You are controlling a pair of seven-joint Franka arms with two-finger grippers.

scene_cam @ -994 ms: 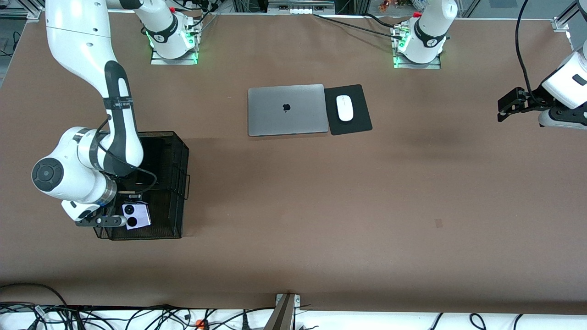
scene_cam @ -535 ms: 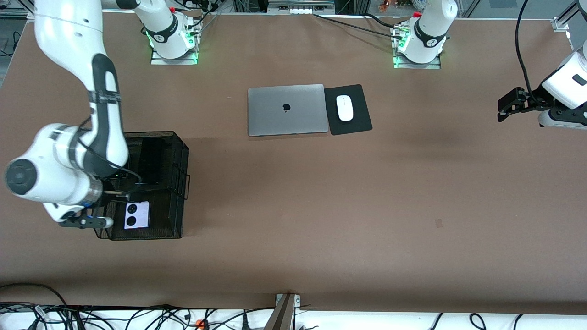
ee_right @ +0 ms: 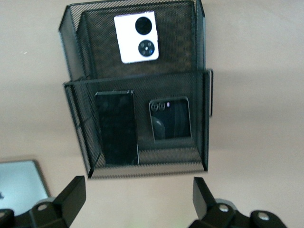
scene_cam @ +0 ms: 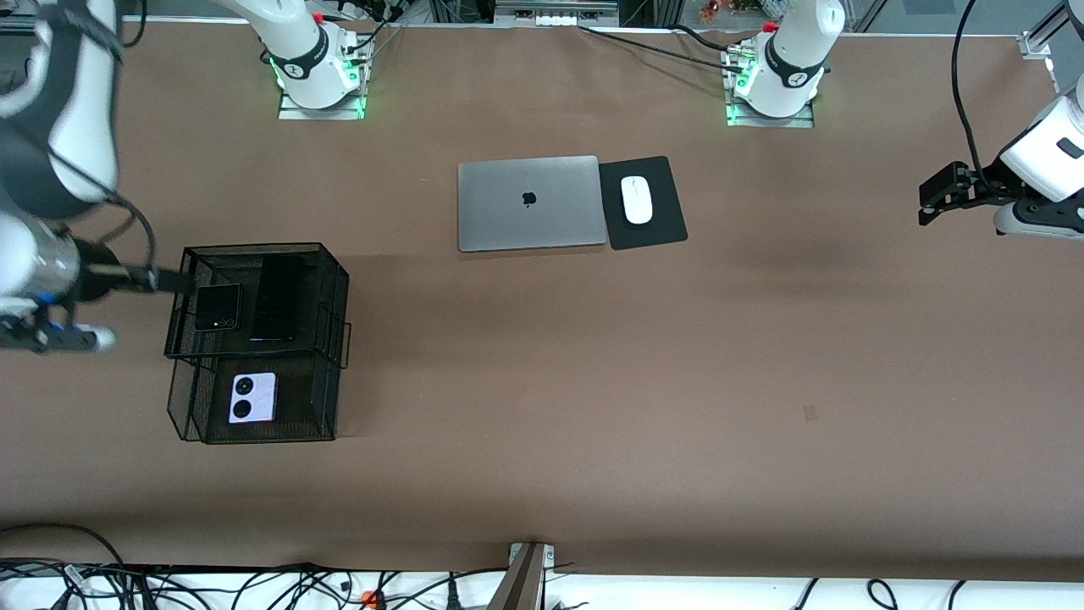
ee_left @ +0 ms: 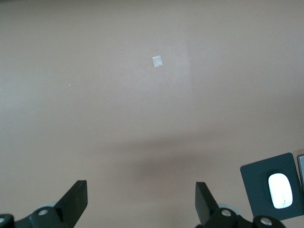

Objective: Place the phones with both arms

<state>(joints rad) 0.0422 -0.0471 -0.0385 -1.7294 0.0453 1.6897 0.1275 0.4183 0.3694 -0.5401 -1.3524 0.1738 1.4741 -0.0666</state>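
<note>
All three phones are being kept in the mesh rack (scene_cam: 326,288) at the right arm's end of the worktop (scene_cam: 593,381): the folded phone (scene_cam: 218,307) and slab (scene_cam: 278,298) on the upper tier, the lilac phone (scene_cam: 252,397) on the lower tier, nearer the front camera. The right tool (ee_right: 137,202) is being held wide open and empty above the rack, suggesting placing is finished. The left tool (ee_left: 141,204), open and empty too, is waiting over bare worktop.

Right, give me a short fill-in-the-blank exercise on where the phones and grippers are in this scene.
1. The lilac-white phone lies in the ____ tier of the black mesh rack.
2. The folded black phone lies beside the long ____ phone in the upper tray.
3. The white mouse rests on a black ____.
4. The right gripper and the left gripper both have their fingers ____.

Missing words: lower; black; pad; open
</note>
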